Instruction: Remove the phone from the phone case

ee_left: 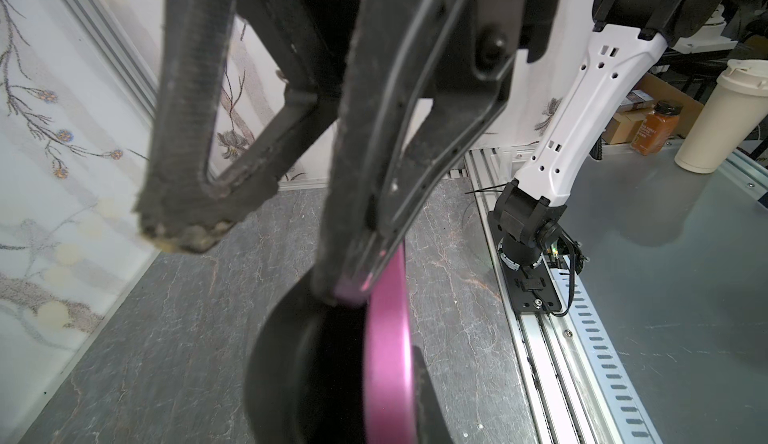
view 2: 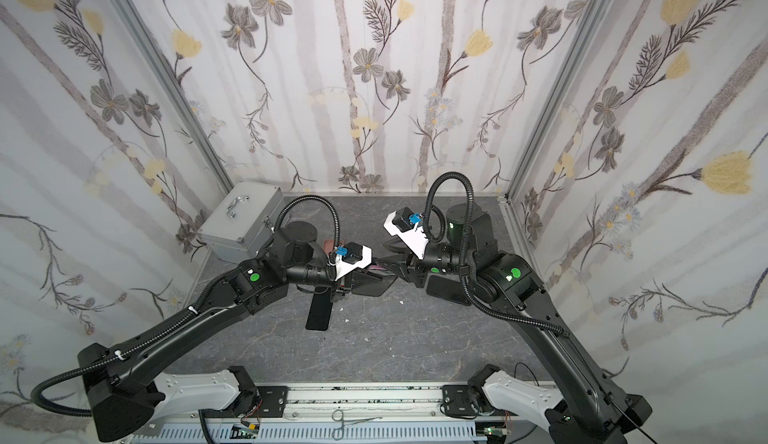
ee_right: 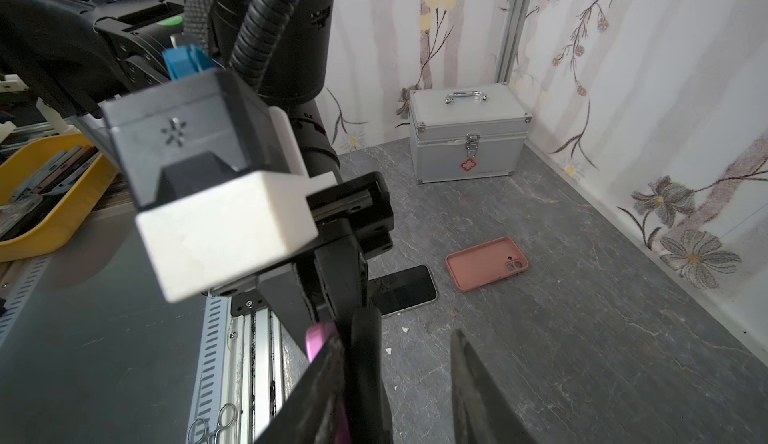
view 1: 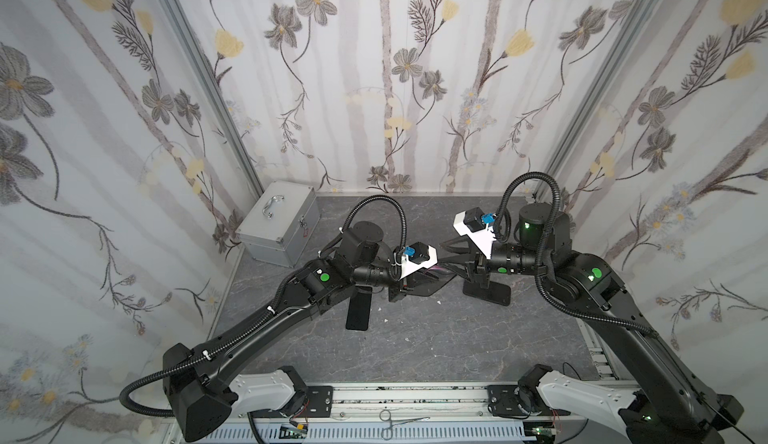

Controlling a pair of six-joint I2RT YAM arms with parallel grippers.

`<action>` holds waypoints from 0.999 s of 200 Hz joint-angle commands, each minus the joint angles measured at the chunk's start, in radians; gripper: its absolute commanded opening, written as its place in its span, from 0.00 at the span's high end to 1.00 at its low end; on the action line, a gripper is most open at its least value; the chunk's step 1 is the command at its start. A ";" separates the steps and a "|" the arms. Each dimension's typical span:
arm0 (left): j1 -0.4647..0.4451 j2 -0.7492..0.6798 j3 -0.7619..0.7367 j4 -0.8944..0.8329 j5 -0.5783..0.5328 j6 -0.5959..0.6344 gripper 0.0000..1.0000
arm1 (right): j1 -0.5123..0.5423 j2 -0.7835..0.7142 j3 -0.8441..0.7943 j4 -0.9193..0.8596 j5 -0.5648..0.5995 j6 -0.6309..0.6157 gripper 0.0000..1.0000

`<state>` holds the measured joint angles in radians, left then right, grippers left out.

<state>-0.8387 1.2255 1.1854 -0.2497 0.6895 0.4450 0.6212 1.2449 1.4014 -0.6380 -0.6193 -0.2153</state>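
Above the middle of the desk (view 1: 415,350), the two arms meet tip to tip, and the work piece is held between them, clear of the surface. The left fingers (ee_left: 349,379) are closed down narrow on the pink edge of what you should read as the phone (ee_left: 388,358) in its phone case. No view separates phone from case, so treat the clamped layer as unknown. The right fingers (ee_right: 473,392) stand parted. In the left wrist view one tip touches the free end of the pink edge and the other hangs clear, so nothing is clamped on that side. Judge the step as the re-grip ahead of separation, with the phone not yet out. A bare phone (ee_right: 405,288) and an empty salmon case (ee_right: 486,263) lie on the desk, well apart from the grasp; disregard them. For the next move, bring the parted pair around the case rim only, close there, and draw away along the length while the left side holds firm. Confirm that only the rim is caught before you pull: a pinch across both layers would lock them together.
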 commanded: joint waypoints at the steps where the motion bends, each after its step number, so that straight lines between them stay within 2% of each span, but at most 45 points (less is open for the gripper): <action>1: -0.003 -0.004 0.018 0.025 -0.001 0.029 1.00 | 0.006 0.023 0.013 -0.041 -0.016 -0.021 0.59; 51: -0.009 -0.014 0.017 0.023 -0.042 0.045 1.00 | 0.008 0.068 0.016 -0.096 0.068 -0.009 0.63; 117: -0.011 -0.036 0.013 0.026 -0.147 0.064 1.00 | -0.004 0.124 0.018 -0.169 -0.170 -0.009 0.74; 139: -0.012 -0.042 0.013 0.026 -0.160 0.069 1.00 | -0.009 0.152 0.019 -0.196 -0.191 -0.006 0.76; 168: -0.013 -0.046 0.008 0.026 -0.173 0.071 1.00 | -0.019 0.171 0.025 -0.200 -0.195 0.013 0.85; 200: -0.014 -0.050 0.001 0.027 -0.168 0.055 1.00 | -0.066 0.160 0.017 -0.121 -0.189 0.113 0.96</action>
<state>-0.8536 1.1915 1.1851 -0.4004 0.5247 0.4942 0.5835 1.4071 1.4284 -0.7338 -0.8066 -0.1837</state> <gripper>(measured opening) 0.090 0.082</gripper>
